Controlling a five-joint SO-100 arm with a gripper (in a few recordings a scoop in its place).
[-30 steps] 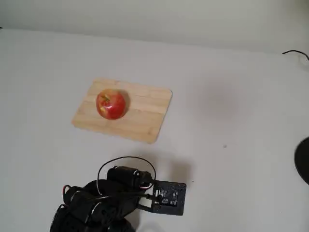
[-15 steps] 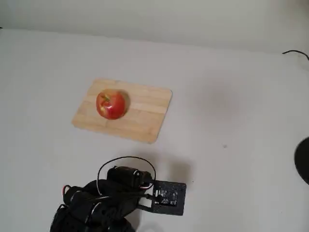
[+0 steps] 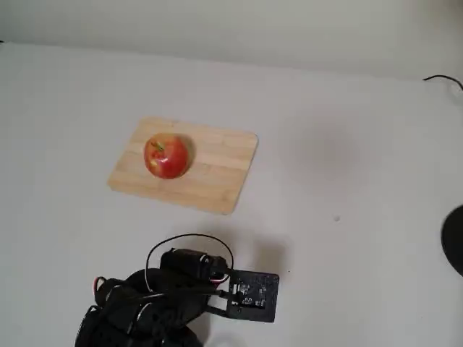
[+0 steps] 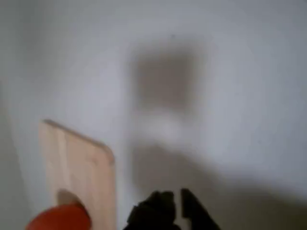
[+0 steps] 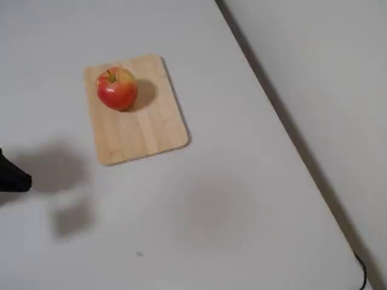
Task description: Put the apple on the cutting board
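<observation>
The red apple point(image 3: 166, 155) with yellowish patches rests on the left part of the light wooden cutting board point(image 3: 217, 170). Both fixed views show this, the other with the apple point(image 5: 117, 88) at the far end of the board point(image 5: 145, 130). My arm point(image 3: 166, 300) is folded low at the table's near edge, well apart from the board. The blurred wrist view has the board point(image 4: 72, 153) and the apple point(image 4: 60, 218) at lower left. My gripper point(image 4: 173, 203) shows at the bottom of it, its dark fingers close together and holding nothing.
The white table point(image 3: 347, 144) stretches wide to the right of the board. A dark round object point(image 3: 454, 238) sits at the right edge, and a black cable point(image 3: 443, 78) lies at the far right corner. The table's edge point(image 5: 284, 121) runs diagonally beside a wall.
</observation>
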